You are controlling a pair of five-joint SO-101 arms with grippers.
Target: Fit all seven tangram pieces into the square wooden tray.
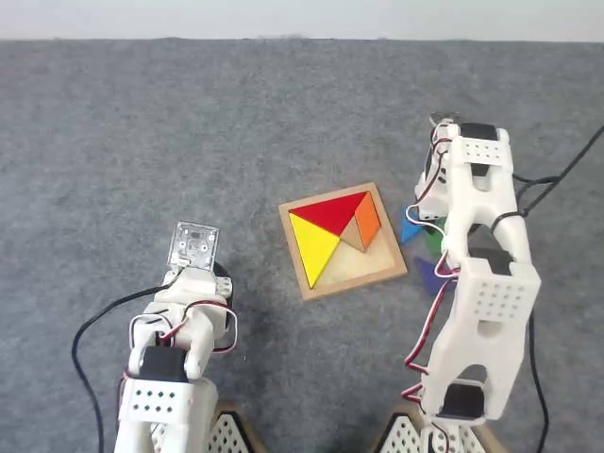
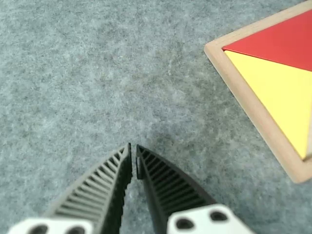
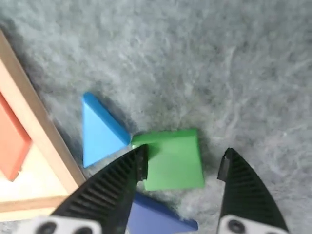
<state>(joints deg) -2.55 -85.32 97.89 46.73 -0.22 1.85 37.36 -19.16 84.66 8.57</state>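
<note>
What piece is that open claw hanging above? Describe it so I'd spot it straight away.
Start at the square wooden tray on the grey mat; three loose pieces lie beside it, below the right gripper. It is the green square between a light blue triangle and a dark blue piece, the only green one.

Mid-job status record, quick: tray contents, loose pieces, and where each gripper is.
Tray: square wooden tray, partly filled
In tray: red triangle, yellow triangle, orange piece
Loose beside tray, on carpet: light blue triangle, green square, dark blue piece
Left gripper: shut, empty, over carpet near a tray corner
Right gripper: open, over the green square; contact unclear
</note>
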